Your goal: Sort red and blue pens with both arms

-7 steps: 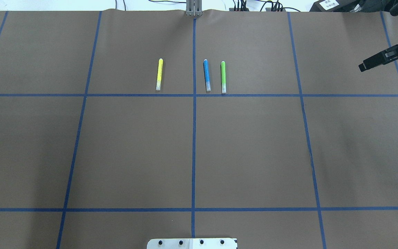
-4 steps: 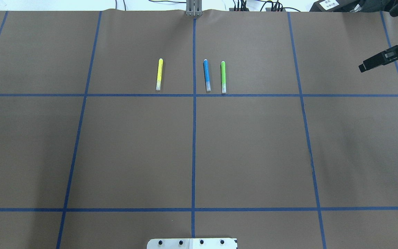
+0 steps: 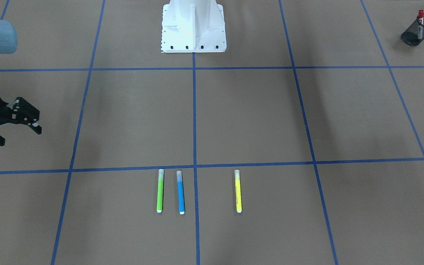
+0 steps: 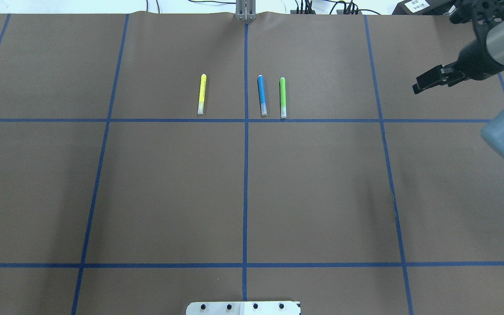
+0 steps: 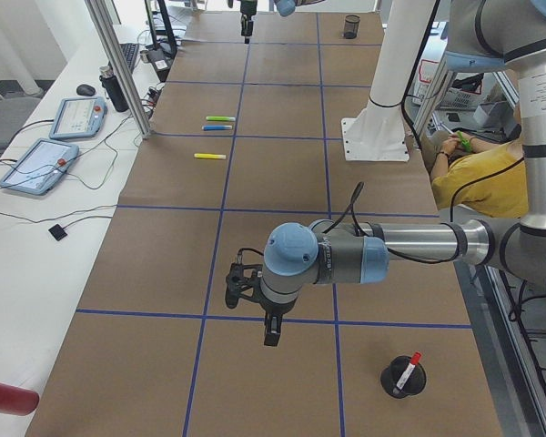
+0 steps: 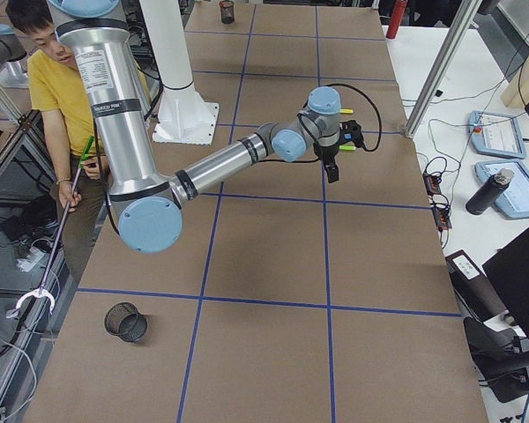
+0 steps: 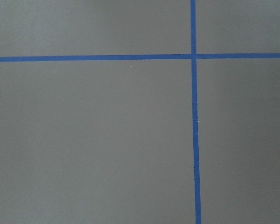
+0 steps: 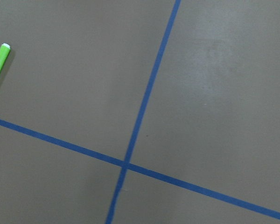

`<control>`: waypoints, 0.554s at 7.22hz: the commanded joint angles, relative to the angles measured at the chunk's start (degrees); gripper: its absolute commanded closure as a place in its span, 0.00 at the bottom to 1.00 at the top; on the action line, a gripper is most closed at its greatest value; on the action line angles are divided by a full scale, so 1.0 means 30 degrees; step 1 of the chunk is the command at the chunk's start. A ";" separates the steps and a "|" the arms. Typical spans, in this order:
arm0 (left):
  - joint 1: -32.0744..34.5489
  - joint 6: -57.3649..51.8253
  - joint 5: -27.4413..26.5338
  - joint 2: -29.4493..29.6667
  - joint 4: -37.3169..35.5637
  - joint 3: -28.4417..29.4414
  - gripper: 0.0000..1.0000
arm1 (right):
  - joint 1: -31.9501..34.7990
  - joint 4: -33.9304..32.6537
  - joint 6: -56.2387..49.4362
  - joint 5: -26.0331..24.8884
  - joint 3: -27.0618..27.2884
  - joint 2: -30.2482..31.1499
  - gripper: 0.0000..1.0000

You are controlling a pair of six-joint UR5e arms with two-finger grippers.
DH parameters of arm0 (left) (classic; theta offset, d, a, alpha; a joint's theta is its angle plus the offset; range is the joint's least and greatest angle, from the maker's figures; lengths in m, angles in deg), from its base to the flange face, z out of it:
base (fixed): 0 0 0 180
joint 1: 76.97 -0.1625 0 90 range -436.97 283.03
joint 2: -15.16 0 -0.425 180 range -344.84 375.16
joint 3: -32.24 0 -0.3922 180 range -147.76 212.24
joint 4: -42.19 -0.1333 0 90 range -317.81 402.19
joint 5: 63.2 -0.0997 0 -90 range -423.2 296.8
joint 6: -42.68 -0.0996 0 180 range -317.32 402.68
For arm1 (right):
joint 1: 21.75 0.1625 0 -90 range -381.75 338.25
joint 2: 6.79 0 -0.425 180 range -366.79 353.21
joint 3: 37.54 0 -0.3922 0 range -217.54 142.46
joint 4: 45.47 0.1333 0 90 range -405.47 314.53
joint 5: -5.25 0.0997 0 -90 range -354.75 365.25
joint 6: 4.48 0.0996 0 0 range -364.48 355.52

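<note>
Sky-blue slim marker (image 4: 261, 95): flat, just beside lime-green marker (image 4: 282, 97).
Red-capped white marker (image 3: 420, 20): in black mesh cup (image 3: 409, 38).
R gripper (image 3: 21, 136): jaws apart, empty, well away.
L gripper (image 5: 269, 335): jaws apart, empty.
Rec: straddle blue barrel mid-length, avoid green.

Lab: taped-grid table (image 4: 169, 188), teach pendants (image 5: 38, 166)

I read overhead looking down from behind | front camera opposite, sharing table (image 4: 169, 197) centre | wrist cameras close, facing down

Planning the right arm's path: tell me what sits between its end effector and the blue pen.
Overhead view: beside the blue pen lies the green marker, then one tape line.
</note>
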 commanded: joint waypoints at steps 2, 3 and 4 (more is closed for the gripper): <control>-0.0865 0.0242 0.0152 0.0110 0.0960 0.0051 0.00 | -0.4074 -0.0233 0.5566 -0.3285 -0.1282 -0.3542 0.00; -0.1187 0.0678 0.0529 0.0081 0.0728 0.0254 0.00 | -0.4897 -0.0262 0.6857 -0.4163 -0.2538 -0.5121 0.00; -0.1336 0.1611 0.0881 -0.0035 0.0638 0.0459 0.00 | -0.5572 -0.0292 0.7943 -0.5042 -0.4465 -0.6964 0.00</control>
